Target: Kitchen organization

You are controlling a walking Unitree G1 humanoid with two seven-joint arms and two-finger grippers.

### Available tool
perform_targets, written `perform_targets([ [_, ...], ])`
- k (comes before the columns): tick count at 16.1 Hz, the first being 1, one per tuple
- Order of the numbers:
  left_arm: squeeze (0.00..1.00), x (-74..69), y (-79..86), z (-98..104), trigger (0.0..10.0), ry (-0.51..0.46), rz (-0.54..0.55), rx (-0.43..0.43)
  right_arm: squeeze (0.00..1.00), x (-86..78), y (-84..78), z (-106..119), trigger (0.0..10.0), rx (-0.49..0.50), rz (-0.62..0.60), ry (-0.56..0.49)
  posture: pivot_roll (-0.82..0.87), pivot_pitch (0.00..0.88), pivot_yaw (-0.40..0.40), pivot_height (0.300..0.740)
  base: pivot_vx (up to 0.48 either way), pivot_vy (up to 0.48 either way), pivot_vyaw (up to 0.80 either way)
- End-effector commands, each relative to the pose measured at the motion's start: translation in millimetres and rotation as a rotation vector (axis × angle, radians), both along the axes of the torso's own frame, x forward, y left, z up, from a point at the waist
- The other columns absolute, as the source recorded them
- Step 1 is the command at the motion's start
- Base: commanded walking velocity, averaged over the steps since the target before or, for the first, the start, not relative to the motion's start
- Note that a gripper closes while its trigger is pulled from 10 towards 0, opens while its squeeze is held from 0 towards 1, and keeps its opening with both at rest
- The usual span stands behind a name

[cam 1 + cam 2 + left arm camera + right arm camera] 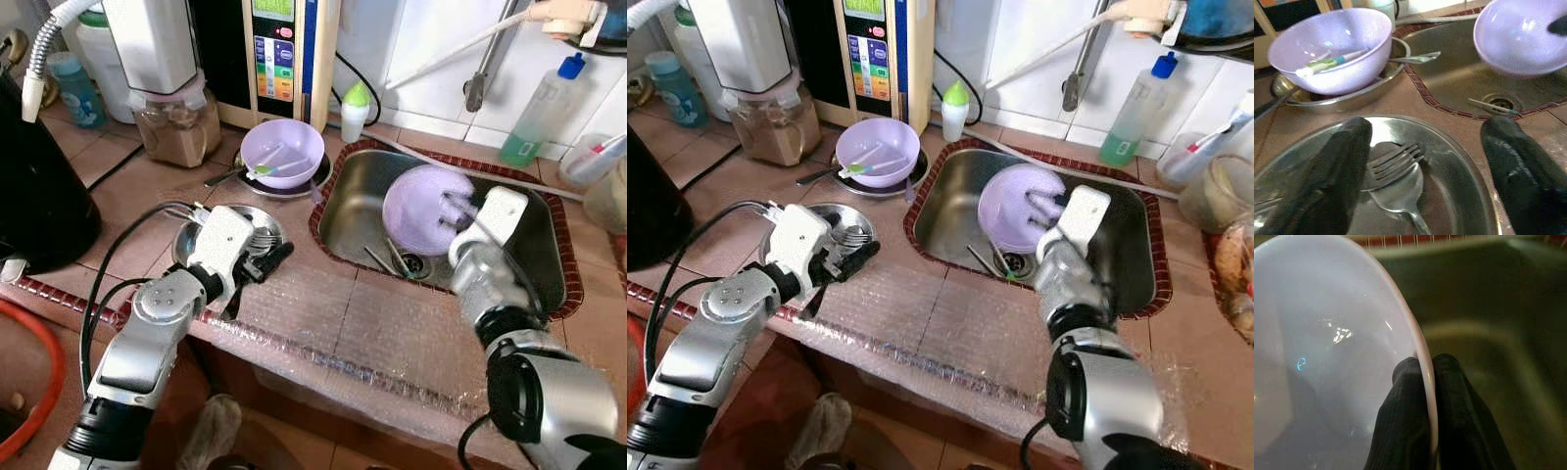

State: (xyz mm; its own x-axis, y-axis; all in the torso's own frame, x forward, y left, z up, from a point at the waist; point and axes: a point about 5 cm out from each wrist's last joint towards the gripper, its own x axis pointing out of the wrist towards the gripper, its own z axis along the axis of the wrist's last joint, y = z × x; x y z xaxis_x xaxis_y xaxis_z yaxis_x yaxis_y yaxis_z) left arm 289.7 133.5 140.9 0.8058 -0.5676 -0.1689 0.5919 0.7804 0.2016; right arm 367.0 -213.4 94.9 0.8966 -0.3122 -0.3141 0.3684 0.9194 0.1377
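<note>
My right gripper (453,211) is shut on the rim of a lilac bowl (421,211), holding it tilted over the steel sink (534,259); in the right wrist view the rim (1422,357) runs between the two black fingers (1400,421). My left gripper (1425,161) stands open just above a steel plate (1469,186) on the counter, with a fork (1396,164) and a spoon lying in it. A second lilac bowl (282,152) holding utensils rests on another steel plate further back.
Utensils (387,259) lie near the sink drain. A small green-capped bottle (355,110), a jar of brown powder (178,127), a water purifier (279,49) and a green soap bottle (539,113) line the back wall. Bubble wrap (392,333) covers the counter's front edge.
</note>
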Motion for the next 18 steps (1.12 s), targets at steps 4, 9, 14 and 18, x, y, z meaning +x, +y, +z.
perform_targets([
  [4, 1.0, -2.3, -8.5, -2, 10.0, 0.038, -0.067, -0.004, 0.0, -7.4, 9.8, -19, 0.8, -0.02, 0.009, 0.108, 0.08, 0.0, -0.014, 0.74, 0.0, 0.0, 0.0],
  [9, 1.0, 3.0, -17.4, 1, 10.0, 0.033, -0.078, -0.021, 1.0, -8.3, 17.1, -23, 10.0, 0.004, 0.034, 0.126, 0.08, 0.0, -0.015, 0.74, 0.0, 0.0, 0.0],
  [14, 1.0, 6.0, -8.4, 2, 10.0, 0.011, 0.006, -0.016, 1.0, -6.6, 17.9, -21, 10.0, 0.018, 0.052, 0.116, 0.09, 0.0, -0.029, 0.74, 0.0, 0.0, 0.0],
  [18, 1.0, 9.1, 5.8, 5, 10.0, -0.022, 0.128, -0.034, 1.0, 0.2, 23.3, -10, 10.0, 0.011, 0.137, 0.044, 0.1, 0.0, -0.039, 0.74, 0.0, 0.0, 0.0],
])
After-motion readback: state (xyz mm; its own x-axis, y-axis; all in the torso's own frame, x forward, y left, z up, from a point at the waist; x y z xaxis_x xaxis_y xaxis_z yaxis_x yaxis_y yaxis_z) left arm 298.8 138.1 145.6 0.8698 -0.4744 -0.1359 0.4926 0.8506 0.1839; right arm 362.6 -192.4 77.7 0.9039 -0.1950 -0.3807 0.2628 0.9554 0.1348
